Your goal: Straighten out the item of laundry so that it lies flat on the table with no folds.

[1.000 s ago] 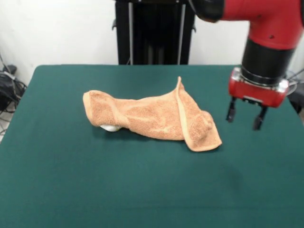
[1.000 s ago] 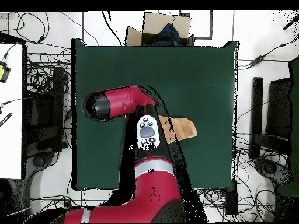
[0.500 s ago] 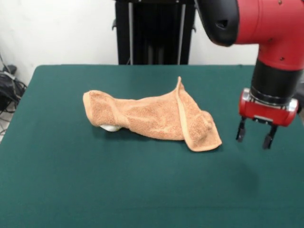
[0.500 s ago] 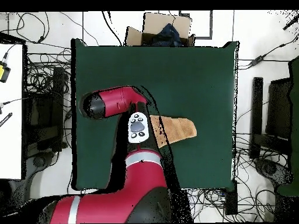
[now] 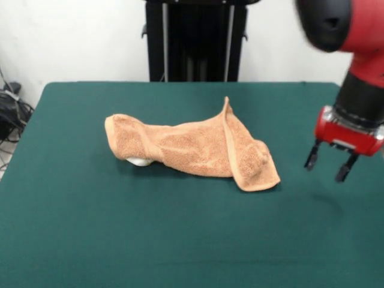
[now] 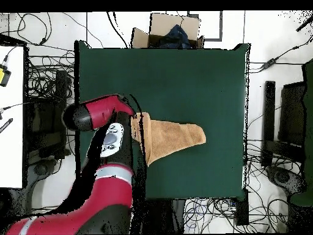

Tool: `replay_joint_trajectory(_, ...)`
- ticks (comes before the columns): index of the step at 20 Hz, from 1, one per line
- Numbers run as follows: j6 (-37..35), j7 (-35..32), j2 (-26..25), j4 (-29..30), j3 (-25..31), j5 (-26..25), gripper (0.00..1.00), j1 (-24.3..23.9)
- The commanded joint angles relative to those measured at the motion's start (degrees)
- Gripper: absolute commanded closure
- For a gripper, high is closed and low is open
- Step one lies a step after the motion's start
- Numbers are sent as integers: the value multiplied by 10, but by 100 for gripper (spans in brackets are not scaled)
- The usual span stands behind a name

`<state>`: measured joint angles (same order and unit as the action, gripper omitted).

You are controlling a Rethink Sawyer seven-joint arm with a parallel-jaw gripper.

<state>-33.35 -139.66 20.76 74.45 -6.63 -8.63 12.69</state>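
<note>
The item of laundry [image 5: 192, 148], an orange-tan towel, lies crumpled and folded over itself in the middle of the green table [image 5: 150, 234]. One edge stands up in a ridge near its right side, and a white tag peeks out under its left end. From above, the item of laundry [image 6: 174, 136] shows beside the arm. My gripper [image 5: 328, 163] hangs open above the table, well to the right of the towel and apart from it, with nothing between its fingers. In the overhead view the arm hides the gripper.
A cardboard box [image 6: 166, 32] sits beyond the table's far edge in the overhead view. Cables and dark equipment [image 6: 278, 125] lie on the floor around the table. The red arm [image 6: 101, 113] reaches over the table's left part in that view.
The gripper has moved further right and away from the towel, staying open. In the overhead view the arm has swung left, uncovering more of the towel. The towel has not moved.
</note>
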Motion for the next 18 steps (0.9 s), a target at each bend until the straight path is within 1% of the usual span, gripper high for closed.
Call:
replay_joint_trajectory(1, -155, -367, -30, -44, -138, 107, 0, 121)
replay_joint_trajectory(2, -182, -415, -42, -58, -157, 129, 0, 139)
replay_joint_trajectory(3, -190, -435, -49, -62, -168, 140, 0, 151)
replay_joint_trajectory(4, -207, -462, -65, -82, -190, 145, 0, 166)
replay_joint_trajectory(6, -230, -497, -90, -107, -212, 157, 0, 181)
replay_joint_trajectory(9, -234, -520, -118, -128, -228, 158, 0, 188)
replay_joint_trajectory(11, -214, -509, -121, -124, -219, 151, 0, 179)
replay_joint_trajectory(13, -148, -435, -102, -94, -171, 139, 0, 145)
replay_joint_trajectory(14, -74, -345, -80, -62, -119, 122, 0, 107)
replay_joint_trajectory(15, -51, -304, -70, -47, -90, 117, 0, 85)
replay_joint_trajectory(16, 0, -222, -49, -12, -24, 113, 0, 36)
replay_joint_trajectory(17, 16, -201, -44, -3, -5, 108, 0, 21)
replay_joint_trajectory(18, 45, -165, -35, 16, 28, 100, 0, -7)
